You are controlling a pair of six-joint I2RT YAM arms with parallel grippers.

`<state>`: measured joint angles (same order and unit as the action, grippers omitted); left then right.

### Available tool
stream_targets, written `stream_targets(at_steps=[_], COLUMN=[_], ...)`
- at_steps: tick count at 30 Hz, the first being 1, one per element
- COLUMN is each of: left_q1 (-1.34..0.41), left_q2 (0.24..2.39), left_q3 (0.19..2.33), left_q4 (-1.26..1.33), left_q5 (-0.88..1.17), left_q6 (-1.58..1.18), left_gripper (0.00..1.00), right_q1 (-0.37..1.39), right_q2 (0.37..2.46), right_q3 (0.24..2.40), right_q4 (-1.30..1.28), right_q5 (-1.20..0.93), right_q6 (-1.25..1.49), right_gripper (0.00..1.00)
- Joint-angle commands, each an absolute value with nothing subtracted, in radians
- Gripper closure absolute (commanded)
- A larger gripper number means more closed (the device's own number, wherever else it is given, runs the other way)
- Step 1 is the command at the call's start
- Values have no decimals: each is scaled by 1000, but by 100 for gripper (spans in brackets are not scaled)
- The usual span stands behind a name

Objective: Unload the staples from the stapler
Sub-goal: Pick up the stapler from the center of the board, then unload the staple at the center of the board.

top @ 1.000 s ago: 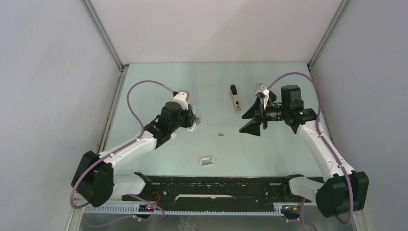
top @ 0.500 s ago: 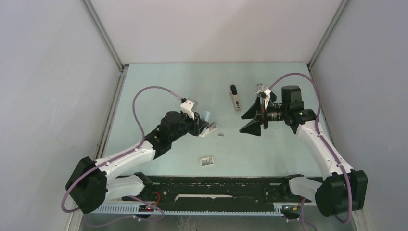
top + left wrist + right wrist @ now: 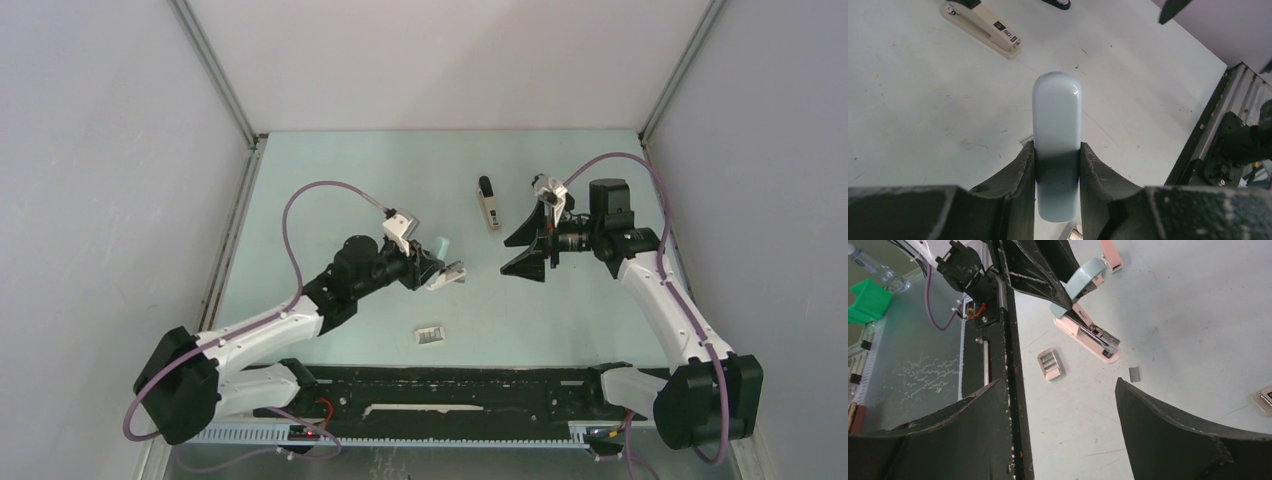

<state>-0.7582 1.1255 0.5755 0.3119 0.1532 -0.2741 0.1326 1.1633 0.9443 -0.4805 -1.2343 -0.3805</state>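
Since a second ago our left arm has been swinging from the left side of the tabletop toward its middle, bringing the stapler [image 3: 449,271] along. The left gripper [image 3: 1056,150] is clenching the pale blue lid, and in the right wrist view the pink base is hanging open below it, nose down by the tabletop, with the metal magazine showing. Our right gripper [image 3: 1058,385] is barely shifting. It is waiting right of the middle with its fingers spread wide and nothing between them.

We are seeing the staples [image 3: 1134,373] as one short grey strip lying loose on the table, just beside the stapler's nose and between the two grippers. From above, the nose is now crowding the spot where the strip was lying in plain sight. A beige stapler [image 3: 488,205] is sitting toward the far edge and a small box [image 3: 431,335] toward the near edge, both well apart from the work.

We are reading this as a late stage, with one strip already out and the opened stapler arriving over it. Whether the magazine is holding more staples we cannot tell at this size. We are judging that the left arm's next move risks nudging the loose strip.
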Motion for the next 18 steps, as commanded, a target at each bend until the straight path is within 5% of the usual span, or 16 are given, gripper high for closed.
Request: stream_targets(at_steps=[1,11,18], left_q1=[-765,-762,-744], left_q2=[1071,1111,1128], left_q3=[580,679,635], left_q4=[328,225,394], left_q5=[232,337,395], left_q6=[-208,-262,-429], left_gripper=[100,100,100], right_q1=[163,283,231], right_q2=[1137,1078,1124], right_q3=[905,790,762], right_q4=[-474,-468,-213], right_q5=[-1217,-1074,-1162], right_q6=[-499,-843,-384], right_gripper=[10,9,8])
